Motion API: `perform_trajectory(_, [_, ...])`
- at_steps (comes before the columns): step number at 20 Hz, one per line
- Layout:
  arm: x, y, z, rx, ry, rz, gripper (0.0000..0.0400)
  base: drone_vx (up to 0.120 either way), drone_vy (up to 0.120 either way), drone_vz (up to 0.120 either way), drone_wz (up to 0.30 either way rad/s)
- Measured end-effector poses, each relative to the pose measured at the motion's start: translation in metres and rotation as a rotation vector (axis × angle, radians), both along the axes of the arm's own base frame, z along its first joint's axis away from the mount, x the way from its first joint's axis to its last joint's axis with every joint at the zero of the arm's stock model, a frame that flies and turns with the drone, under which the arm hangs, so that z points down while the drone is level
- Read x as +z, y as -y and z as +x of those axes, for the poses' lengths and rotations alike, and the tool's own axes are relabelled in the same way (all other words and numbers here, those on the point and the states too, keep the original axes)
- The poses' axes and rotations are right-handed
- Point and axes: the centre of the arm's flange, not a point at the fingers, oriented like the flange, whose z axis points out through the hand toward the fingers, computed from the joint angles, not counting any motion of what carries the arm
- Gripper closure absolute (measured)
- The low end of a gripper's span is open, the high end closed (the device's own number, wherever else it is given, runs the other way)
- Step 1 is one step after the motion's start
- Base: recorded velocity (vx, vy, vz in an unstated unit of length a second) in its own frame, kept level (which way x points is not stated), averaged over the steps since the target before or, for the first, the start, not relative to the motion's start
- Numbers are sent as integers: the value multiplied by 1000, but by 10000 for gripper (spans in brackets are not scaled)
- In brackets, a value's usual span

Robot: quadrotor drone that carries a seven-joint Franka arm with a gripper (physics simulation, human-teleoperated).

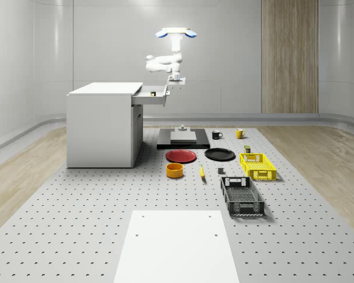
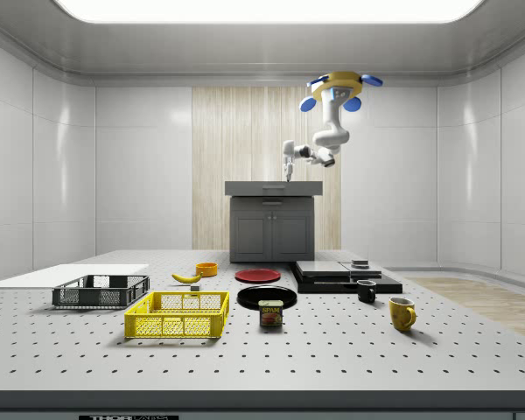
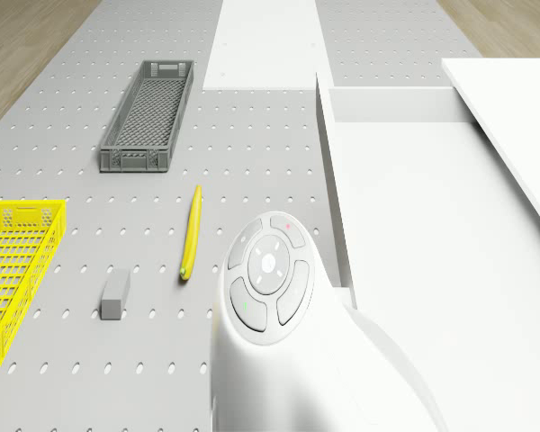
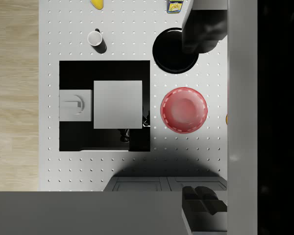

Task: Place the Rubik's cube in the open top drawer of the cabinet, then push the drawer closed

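Whole-scene view: the drone [image 1: 176, 32] is seen hovering high above the worktop [image 1: 76, 224], just beyond the front of the cabinet's [image 1: 103, 127] open top drawer [image 1: 150, 96]. The arm [image 1: 162, 61] is hung beneath the drone and bent towards the cabinet. The jaws are held pointing down, just outside the drawer's front panel and slightly above it. A small dark block [image 1: 153, 92], taken to be the cube, is seen lying inside the drawer near its front; its colours cannot be made out. The drawer is pulled well out from the cabinet.

In the wrist view the two fingers [image 4: 201, 29] are shown wide apart with nothing gripped between them. Far below them, in front of the cabinet, a red plate [image 4: 183, 110] and a black plate [image 4: 174, 51] lie on the worktop.

In the side view the jaws are placed just above the drawer front, with the drone higher and towards the side view's right of the cabinet.

In the drone view a banana [image 3: 191, 232], a grey crate [image 3: 148, 115] and a yellow crate [image 3: 9, 261] are seen on the worktop, well apart from the cabinet.
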Motion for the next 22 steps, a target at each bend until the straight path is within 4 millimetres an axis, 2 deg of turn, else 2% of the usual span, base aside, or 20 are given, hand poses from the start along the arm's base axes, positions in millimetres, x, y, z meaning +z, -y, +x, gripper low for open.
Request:
perform_trajectory(8, [0,0,0,0,0,0,0,0,120,-95,0])
perform_trajectory(9, [2,-6,-2,-8,-2,-95,0,0,40,0,0])
perform_trajectory(11, [11,7,-9,24,4,-410,0,0,0,0,0])
perform_trajectory(13, [26,13,-8,97,31,-700,0,0,0,0,0])
perform_trajectory(15, [43,27,-6,103,42,-940,0,0,0,0,0])
perform_trajectory(18, [65,54,-4,64,30,-1194,0,0,0,0,0])
perform_trajectory(22, [83,78,-2,31,17,-1386,0,0,-50,0,0])
